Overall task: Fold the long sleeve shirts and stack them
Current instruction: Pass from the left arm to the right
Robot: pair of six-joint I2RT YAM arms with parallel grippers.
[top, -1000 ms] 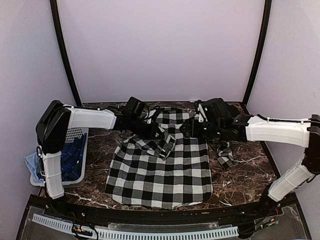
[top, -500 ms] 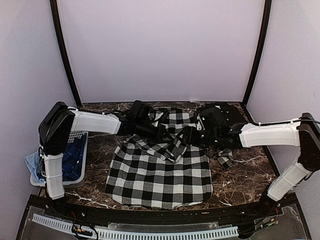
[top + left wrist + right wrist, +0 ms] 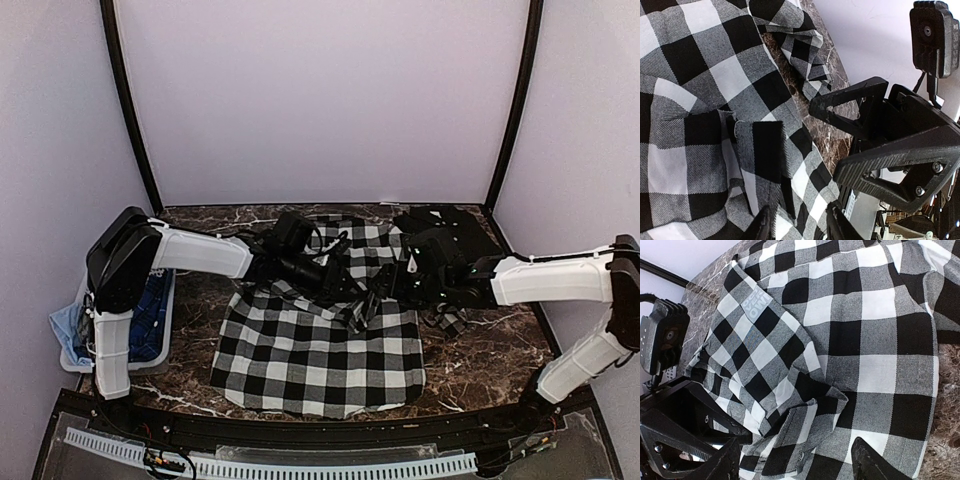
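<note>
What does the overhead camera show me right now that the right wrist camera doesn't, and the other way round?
Only the overhead view shows the white basket at the left side of the table, the blue cloth inside it, and the full outline of the shirt. Only the right wrist view shows the small grey lettered label on the shirt and the folded cuff up close. Both show the black-and-white checked shirt lying on the dark marble table.

Soft, even light (wrist views sharp)
</note>
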